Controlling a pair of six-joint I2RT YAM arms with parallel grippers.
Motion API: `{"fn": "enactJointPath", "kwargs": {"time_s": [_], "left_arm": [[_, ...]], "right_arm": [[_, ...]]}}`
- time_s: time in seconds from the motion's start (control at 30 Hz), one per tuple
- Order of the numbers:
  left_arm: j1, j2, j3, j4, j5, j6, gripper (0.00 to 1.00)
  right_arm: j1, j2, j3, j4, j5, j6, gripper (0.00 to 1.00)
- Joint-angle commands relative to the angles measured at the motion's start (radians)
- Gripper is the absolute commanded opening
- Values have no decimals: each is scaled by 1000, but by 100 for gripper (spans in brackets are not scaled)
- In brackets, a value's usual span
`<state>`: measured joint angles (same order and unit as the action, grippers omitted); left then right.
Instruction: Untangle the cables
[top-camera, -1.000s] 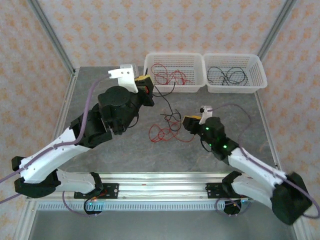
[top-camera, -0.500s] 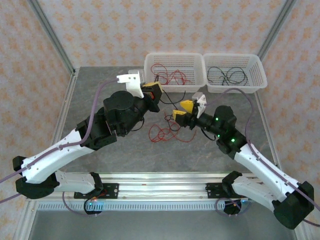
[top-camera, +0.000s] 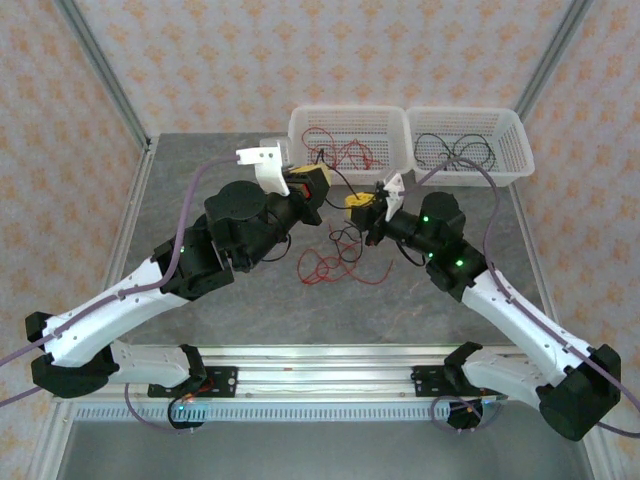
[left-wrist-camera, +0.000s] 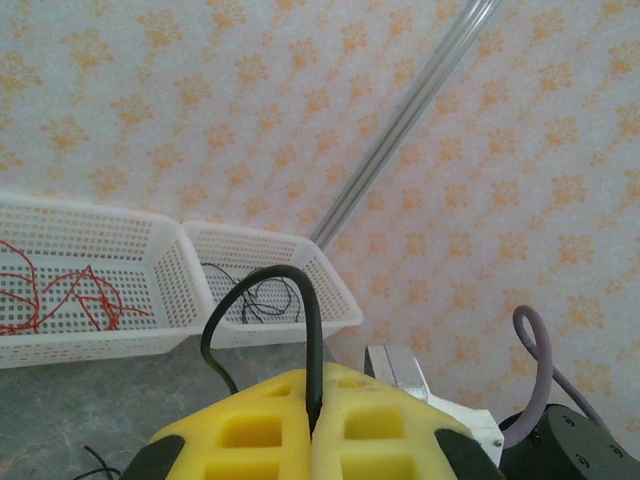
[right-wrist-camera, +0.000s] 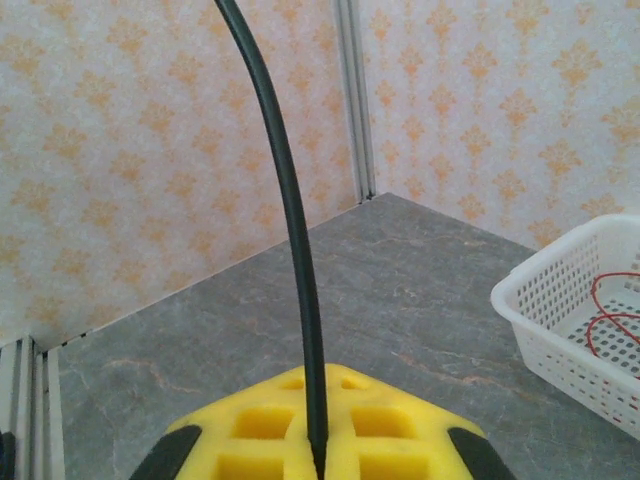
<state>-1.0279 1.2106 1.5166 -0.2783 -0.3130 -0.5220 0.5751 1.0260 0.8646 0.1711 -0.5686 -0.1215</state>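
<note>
- Top view: the left gripper (top-camera: 310, 186) hangs over the far middle of the tabletop (top-camera: 200, 205), just in front of the left basket (top-camera: 298, 128), with its yellow fingers pressed together.
- The right gripper (top-camera: 360, 208) is close beside it, pointing toward it, and its fingers are also together.
- A loose tangle of cables (top-camera: 322, 264), red and black, lies on the tabletop below and between the two grippers, and a black cable (top-camera: 346, 240) runs from one gripper to the other above it.
- The left basket holds red wires (top-camera: 345, 152). The right basket (top-camera: 520, 140), touching it at the far edge, holds black wires (top-camera: 460, 152).
- Left wrist view: the left gripper (left-wrist-camera: 312, 388) is closed on the black cable (left-wrist-camera: 313, 330), which loops up out of the seam between the fingers and curves back down to the left. Both baskets stand beyond it.
- Right wrist view: the right gripper (right-wrist-camera: 318, 405) is clamped on the black cable (right-wrist-camera: 288, 190), which stands up from the seam and bends left out of the top of the picture. A basket corner with red wire sits at the right.
</note>
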Motion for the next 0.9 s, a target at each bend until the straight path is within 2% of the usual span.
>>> {"fn": "enactJointPath", "kwargs": {"time_s": [0.0, 0.23, 0.37, 0.63, 0.87], "left_arm": [[-5, -22, -22, 14, 20, -13, 11], [-5, -120, -178, -21, 10, -46, 50], [-5, -152, -239, -76, -8, -59, 63], [-5, -252, -371, -140, -72, -131, 71], [-6, -349, -441, -175, -113, -173, 71]], "right_arm": [[0, -33, 47, -12, 116, -20, 0], [-6, -21, 127, -87, 389, -83, 0], [-13, 21, 192, -99, 508, -114, 0], [-101, 201, 402, -173, 715, -203, 0], [-284, 364, 535, -192, 747, -198, 0]]}}
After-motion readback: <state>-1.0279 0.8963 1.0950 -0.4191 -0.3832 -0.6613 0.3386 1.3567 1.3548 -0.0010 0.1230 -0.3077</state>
